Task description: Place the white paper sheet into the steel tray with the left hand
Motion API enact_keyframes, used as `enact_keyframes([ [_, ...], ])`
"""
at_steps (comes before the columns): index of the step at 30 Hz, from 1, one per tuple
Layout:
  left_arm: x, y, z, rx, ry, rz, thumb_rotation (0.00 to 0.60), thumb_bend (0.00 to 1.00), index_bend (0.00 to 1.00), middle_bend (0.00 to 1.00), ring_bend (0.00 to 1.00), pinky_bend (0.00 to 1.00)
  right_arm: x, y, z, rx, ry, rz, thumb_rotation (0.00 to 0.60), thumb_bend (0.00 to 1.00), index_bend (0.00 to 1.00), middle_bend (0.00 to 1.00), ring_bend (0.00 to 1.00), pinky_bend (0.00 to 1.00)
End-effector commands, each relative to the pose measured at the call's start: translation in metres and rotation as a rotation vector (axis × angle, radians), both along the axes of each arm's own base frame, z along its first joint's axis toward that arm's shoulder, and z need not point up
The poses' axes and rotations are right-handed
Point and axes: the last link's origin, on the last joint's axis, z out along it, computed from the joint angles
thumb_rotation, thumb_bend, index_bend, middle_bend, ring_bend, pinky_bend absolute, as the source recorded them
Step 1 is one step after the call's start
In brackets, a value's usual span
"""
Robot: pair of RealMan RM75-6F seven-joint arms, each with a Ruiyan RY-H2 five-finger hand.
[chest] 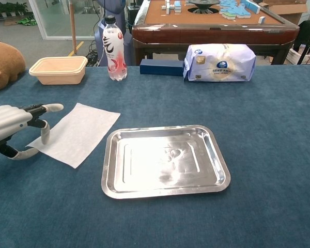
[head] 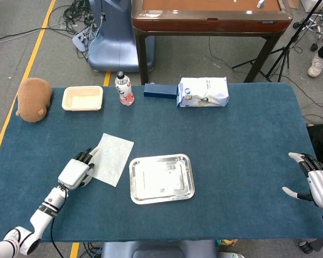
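Note:
The white paper sheet [head: 113, 158] [chest: 77, 133] lies flat on the blue tabletop, just left of the steel tray [head: 161, 178] [chest: 165, 160], which holds nothing. My left hand [head: 78, 171] [chest: 13, 126] is at the sheet's left edge, fingers spread. One fingertip [chest: 44, 135] rests on the paper and the thumb [chest: 23, 154] touches its near-left corner. The sheet is not lifted. My right hand [head: 312, 180] hangs open at the table's right edge, far from both, and shows only in the head view.
Along the back stand a beige container [head: 82, 98] [chest: 58, 70], a drink bottle [head: 124, 88] [chest: 113, 49], a dark blue box [head: 160, 90] [chest: 161, 67] and a tissue pack [head: 203, 92] [chest: 219, 63]. A brown plush toy [head: 33, 99] [chest: 4, 64] sits far left.

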Motion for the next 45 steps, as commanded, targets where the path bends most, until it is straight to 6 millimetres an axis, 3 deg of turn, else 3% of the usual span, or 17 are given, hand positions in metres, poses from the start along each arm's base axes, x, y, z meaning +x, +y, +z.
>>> enact_keyframes([
  [1, 0.000, 0.000, 0.000, 0.000, 0.000, 0.001, 0.600, 0.37, 0.50, 0.00, 0.00, 0.17, 0.000, 0.000, 0.000, -0.001, 0.000, 0.000, 0.600, 0.00, 0.17, 0.22, 0.13, 0.23],
  [10, -0.001, -0.001, 0.000, 0.006, -0.004, 0.002, 0.600, 0.44, 0.51, 0.00, 0.00, 0.17, 0.000, 0.001, 0.000, -0.003, -0.001, 0.001, 0.600, 0.00, 0.17, 0.22, 0.13, 0.23],
  [19, -0.005, -0.003, 0.006, 0.018, -0.025, 0.008, 0.600, 0.45, 0.57, 0.00, 0.00, 0.17, 0.000, 0.001, 0.001, -0.004, -0.003, 0.002, 0.600, 0.00, 0.17, 0.22, 0.13, 0.23],
  [26, -0.006, -0.002, 0.020, 0.036, -0.084, 0.024, 0.600, 0.45, 0.62, 0.00, 0.00, 0.17, 0.001, 0.001, 0.000, -0.003, 0.000, 0.004, 0.600, 0.00, 0.17, 0.22, 0.13, 0.23],
  [45, 0.010, 0.002, 0.057, 0.025, -0.301, 0.061, 0.600, 0.45, 0.63, 0.00, 0.00, 0.17, 0.001, 0.002, 0.000, -0.006, -0.002, 0.006, 0.600, 0.00, 0.17, 0.22, 0.13, 0.23],
])
